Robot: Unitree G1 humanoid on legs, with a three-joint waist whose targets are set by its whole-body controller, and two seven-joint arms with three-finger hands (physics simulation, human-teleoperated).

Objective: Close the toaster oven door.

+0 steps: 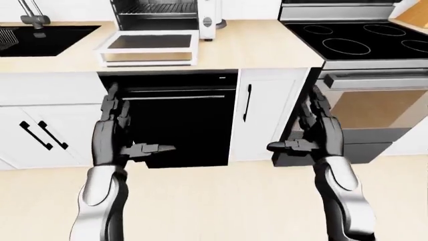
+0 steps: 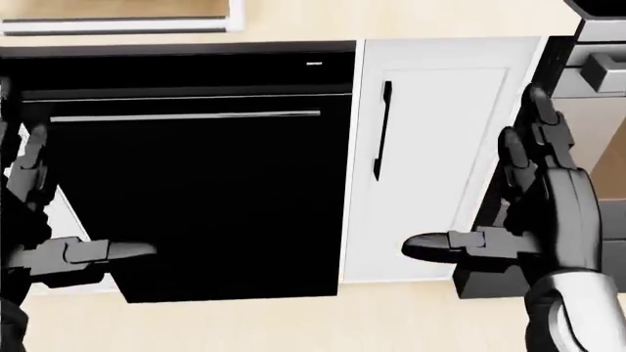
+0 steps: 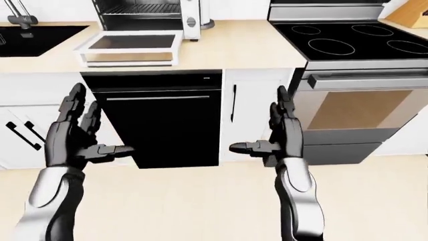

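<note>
The toaster oven (image 1: 164, 15) sits on the counter (image 1: 267, 50) at 12 o'clock, its door (image 1: 148, 47) dropped flat toward the robot. Left hand (image 1: 120, 133) and right hand (image 1: 314, 133) hover wide open, empty, at 8 and 4 o'clock. The door looks light, rigid and hinged, so lifting under its near edge should swing it shut.

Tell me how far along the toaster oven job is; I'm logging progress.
Nothing looks done: the toaster oven door lies folded down flat on the counter, with the toaster oven open. Nothing is in hand: the left hand and right hand are open and empty, low by the dishwasher. Left: reach up and swing the door shut.
</note>
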